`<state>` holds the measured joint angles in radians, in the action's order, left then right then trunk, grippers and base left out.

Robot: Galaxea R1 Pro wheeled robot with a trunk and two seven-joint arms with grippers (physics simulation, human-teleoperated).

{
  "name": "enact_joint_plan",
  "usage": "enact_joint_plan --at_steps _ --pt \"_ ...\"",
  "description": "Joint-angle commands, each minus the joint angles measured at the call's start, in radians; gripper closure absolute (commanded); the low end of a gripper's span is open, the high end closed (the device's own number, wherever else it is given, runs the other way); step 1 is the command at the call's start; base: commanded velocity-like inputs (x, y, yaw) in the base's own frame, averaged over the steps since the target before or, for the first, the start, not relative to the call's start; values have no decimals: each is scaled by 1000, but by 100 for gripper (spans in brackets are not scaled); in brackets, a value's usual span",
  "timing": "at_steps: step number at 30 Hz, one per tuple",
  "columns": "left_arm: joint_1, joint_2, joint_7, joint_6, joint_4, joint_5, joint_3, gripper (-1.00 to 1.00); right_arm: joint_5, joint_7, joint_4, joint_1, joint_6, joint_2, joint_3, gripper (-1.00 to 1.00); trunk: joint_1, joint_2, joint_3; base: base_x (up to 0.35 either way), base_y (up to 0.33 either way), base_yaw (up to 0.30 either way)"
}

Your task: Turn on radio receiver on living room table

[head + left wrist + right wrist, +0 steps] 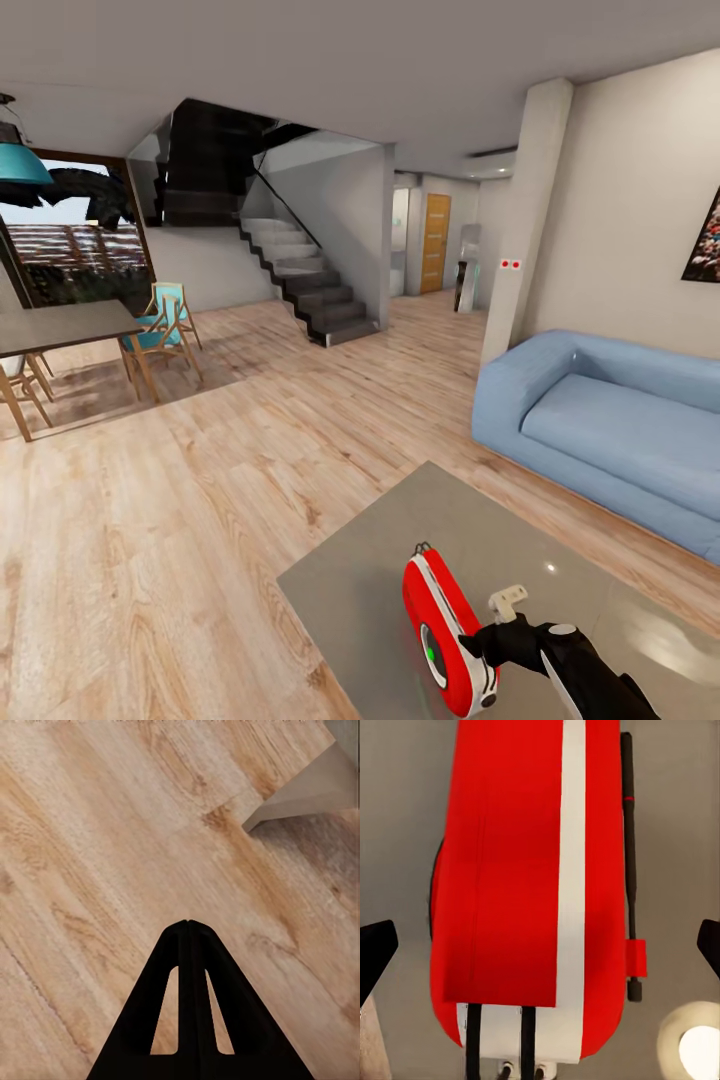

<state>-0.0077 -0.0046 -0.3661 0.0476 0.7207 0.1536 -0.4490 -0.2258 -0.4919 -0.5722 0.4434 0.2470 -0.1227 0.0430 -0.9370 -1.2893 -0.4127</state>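
While the right gripper (540,945) is hanging wide open astride the radio receiver (445,632), low in frame on the glossy table (360,590), its rigid, light, slick shell is favouring the flat sides; left gripper (189,926) is pinched closed.

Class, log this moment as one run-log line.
radio: on table | right gripper: open, straddling radio | left gripper: shut, over floor
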Motion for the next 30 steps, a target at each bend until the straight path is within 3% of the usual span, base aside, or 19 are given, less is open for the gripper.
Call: enact_joint_plan --at_steps 1,9,30 --pt "0 0 0 0 0 0 0 100 0 0 0 0 0 0 0 -100 4 7 3 0 0 0" --pt "0 0 -1 1 -1 0 1 100 0 0 0 0 0 0 -1 -100 35 63 28 -34 -10 0" --pt "0 0 -1 2 -1 0 1 100 0 2 1 0 0 0 -2 -100 115 210 94 -258 -113 0"
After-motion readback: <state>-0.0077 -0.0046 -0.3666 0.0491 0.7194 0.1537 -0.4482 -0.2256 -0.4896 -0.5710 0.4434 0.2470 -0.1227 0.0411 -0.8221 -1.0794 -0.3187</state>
